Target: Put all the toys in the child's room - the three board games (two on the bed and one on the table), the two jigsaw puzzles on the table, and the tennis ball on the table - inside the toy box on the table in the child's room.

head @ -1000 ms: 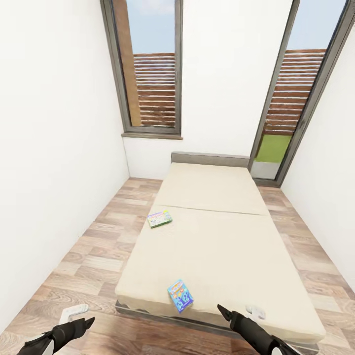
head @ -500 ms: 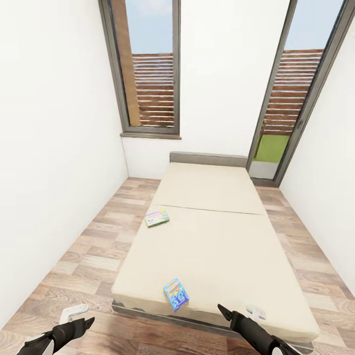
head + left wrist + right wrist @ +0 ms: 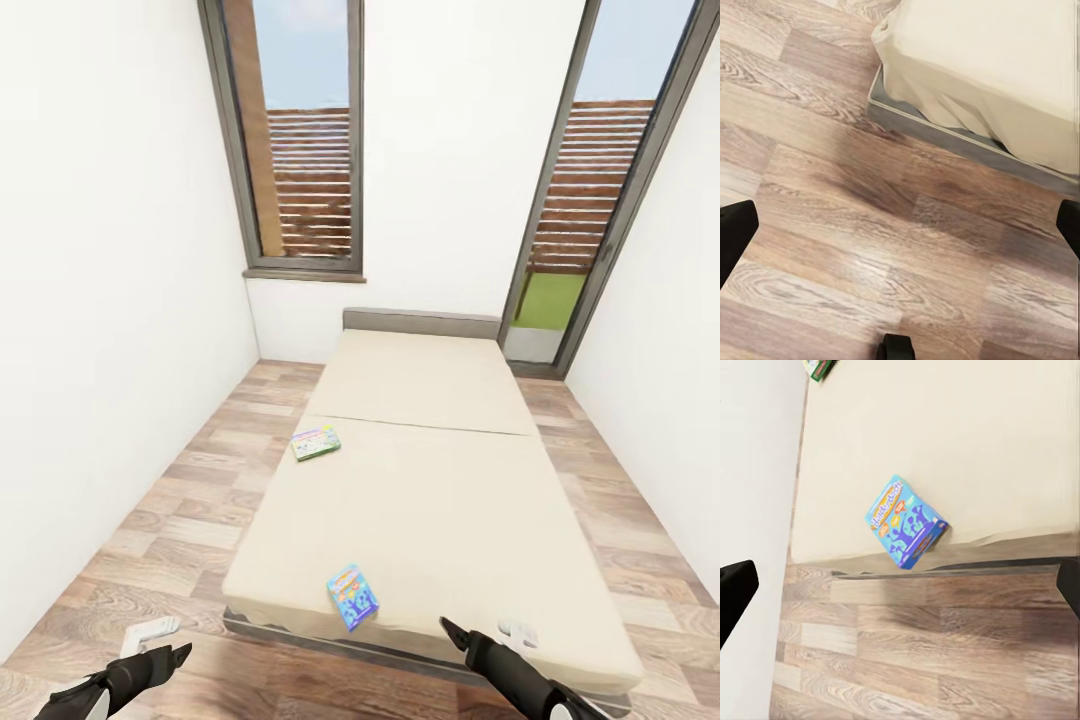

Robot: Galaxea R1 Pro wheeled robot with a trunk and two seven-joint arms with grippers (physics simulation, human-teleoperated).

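Blue board game seen at bed's near edge, green-pink game further up by left side. Left gripper & right gripper held low, jaws apart, nothing clamped.

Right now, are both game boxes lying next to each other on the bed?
No, the blue box lies at the bed's near edge, while the green one lies apart, farther up.
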